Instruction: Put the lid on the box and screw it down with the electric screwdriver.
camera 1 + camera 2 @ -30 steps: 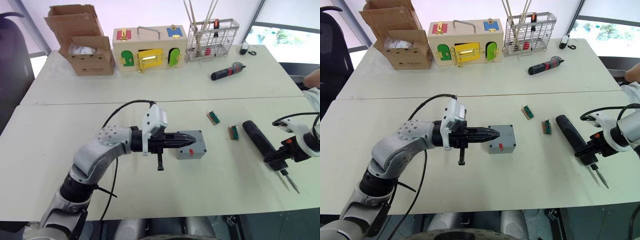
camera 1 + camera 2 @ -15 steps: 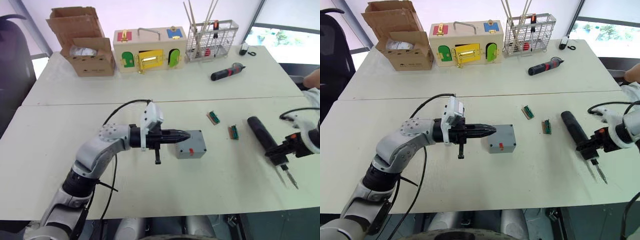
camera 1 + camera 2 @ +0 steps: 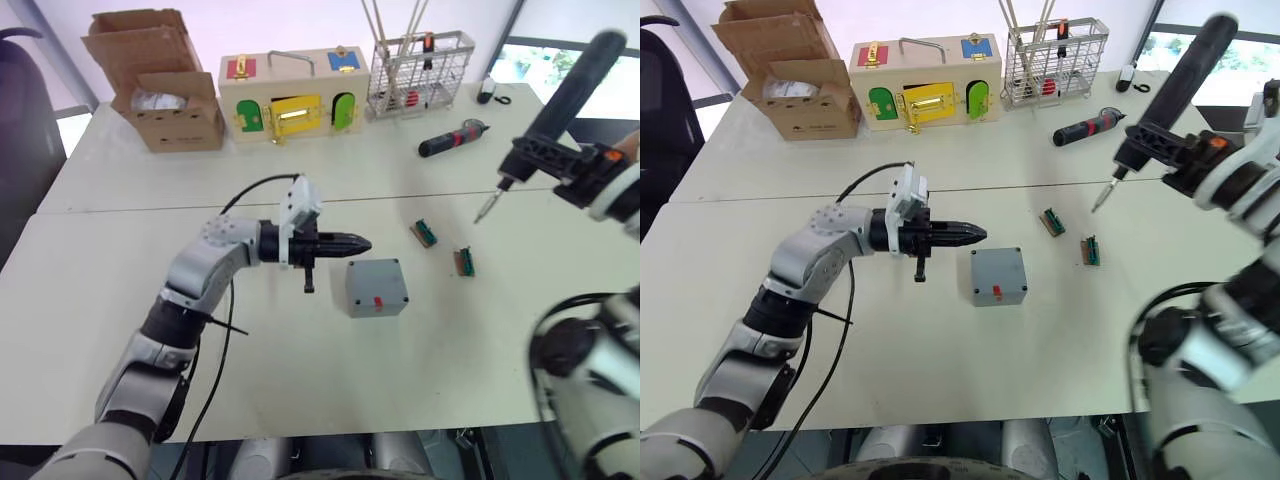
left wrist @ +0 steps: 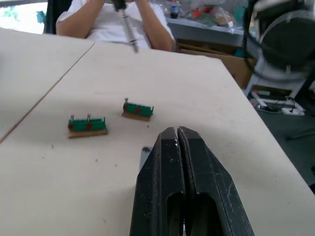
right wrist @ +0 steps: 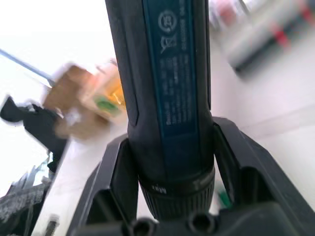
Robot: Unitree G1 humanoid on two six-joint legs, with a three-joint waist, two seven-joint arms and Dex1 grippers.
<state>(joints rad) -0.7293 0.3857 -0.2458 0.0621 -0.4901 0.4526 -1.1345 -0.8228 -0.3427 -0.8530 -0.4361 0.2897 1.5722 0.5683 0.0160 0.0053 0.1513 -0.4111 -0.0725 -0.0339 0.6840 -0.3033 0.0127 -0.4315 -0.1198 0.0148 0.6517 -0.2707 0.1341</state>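
Note:
The small grey box (image 3: 380, 303) with a red mark on its front stands mid-table, and the flat grey lid (image 3: 373, 274) lies on top of it. My left gripper (image 3: 363, 243) is shut and empty. It hovers just behind and to the left of the box, apart from it, and its closed fingers (image 4: 172, 162) point past a corner of the box. My right gripper (image 3: 545, 152) is raised high on the right, shut on the electric screwdriver (image 3: 580, 80). The dark body (image 5: 167, 78) slants upward and the thin bit (image 3: 487, 205) points down at the table.
Two green terminal blocks (image 3: 425, 234) (image 3: 465, 262) lie right of the box. At the back stand a cardboard box (image 3: 165, 85), a wooden box with coloured doors (image 3: 290, 95) and a wire rack (image 3: 415, 65). A red-and-black screwdriver (image 3: 455, 143) lies nearby. A person (image 4: 118, 22) sits beyond the table's right end.
My right gripper has lifted the electric screwdriver off the table and swung it high, bit downward. My left gripper has moved a little. The camera has shifted.

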